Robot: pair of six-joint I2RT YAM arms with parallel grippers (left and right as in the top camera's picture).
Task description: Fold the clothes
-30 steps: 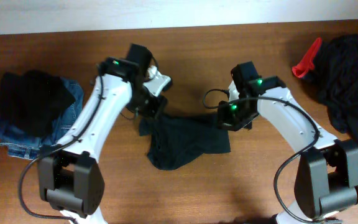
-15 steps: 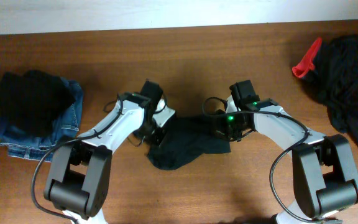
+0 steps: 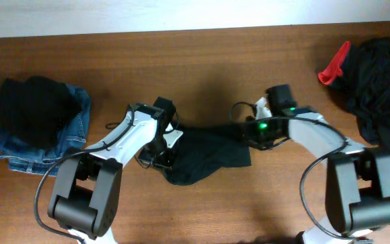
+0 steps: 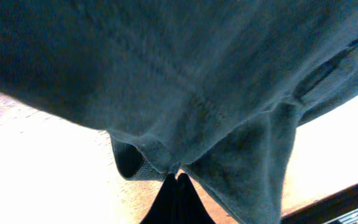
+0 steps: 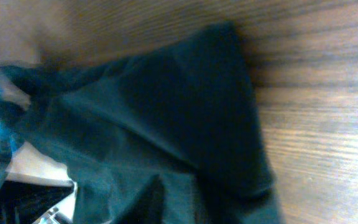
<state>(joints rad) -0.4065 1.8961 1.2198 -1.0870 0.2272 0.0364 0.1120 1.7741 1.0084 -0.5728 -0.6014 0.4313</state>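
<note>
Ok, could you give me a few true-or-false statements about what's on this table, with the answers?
1. The dark teal-black T-shirt lies neatly folded. False: it is crumpled between the two arms.
2. A black garment sits on blue denim jeans on the left arm's side. True.
3. A red item lies beside the black clothes pile. True.
4. The left fingers hold nothing. False: they pinch the T-shirt's fabric.

Bare tabletop (image 3: 202, 64) open front and back, jeans stack (image 3: 26, 154) blocking far left, clothes heap (image 3: 378, 95) far right, T-shirt (image 3: 212, 152) mid-table.
</note>
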